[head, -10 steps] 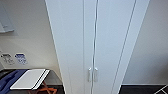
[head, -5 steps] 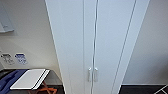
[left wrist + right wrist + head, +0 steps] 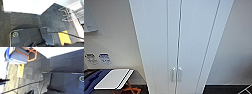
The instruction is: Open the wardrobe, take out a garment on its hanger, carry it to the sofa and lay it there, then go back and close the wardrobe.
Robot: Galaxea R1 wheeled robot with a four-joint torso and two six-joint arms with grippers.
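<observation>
Head view: wardrobe (image 3: pixel 184 37) shut (2 handles (image 3: pixel 176 74) side by side).

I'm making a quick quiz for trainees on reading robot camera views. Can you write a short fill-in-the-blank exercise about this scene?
1. Both doors of the wardrobe are ____.
2. The two small handles sit side by side at the ____ of the wardrobe front, where the doors meet.
3. The colour of the wardrobe is ____.
4. In the left wrist view, the floor is covered in dark ____.

Missing words: closed; middle; white; carpet
</observation>
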